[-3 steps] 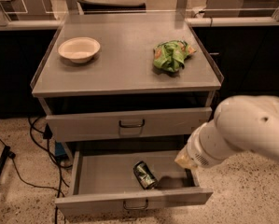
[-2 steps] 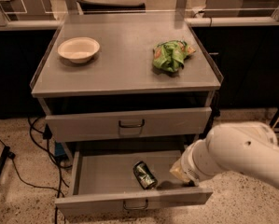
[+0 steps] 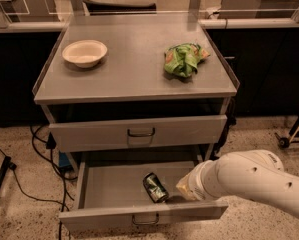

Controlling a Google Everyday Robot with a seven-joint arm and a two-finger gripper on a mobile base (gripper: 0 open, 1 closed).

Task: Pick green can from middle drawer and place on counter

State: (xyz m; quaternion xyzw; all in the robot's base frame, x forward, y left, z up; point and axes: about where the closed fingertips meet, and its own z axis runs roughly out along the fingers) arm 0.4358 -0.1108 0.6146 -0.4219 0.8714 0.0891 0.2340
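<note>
Since a second ago the white arm has sunk lower and pushed its end leftward, so the gripper now sits inside the open middle drawer, at its right side. From where I stand the arm's bulk gets in the way, and I cannot tell whether the gripper is open or closed. The green can has not shifted: it lies on its side on the drawer floor near the front panel, just to the left of the gripper, close but not visibly touched. Up on the counter a beige bowl sits at the left and a crumpled green snack bag at the right. The upper drawer is shut.
</note>
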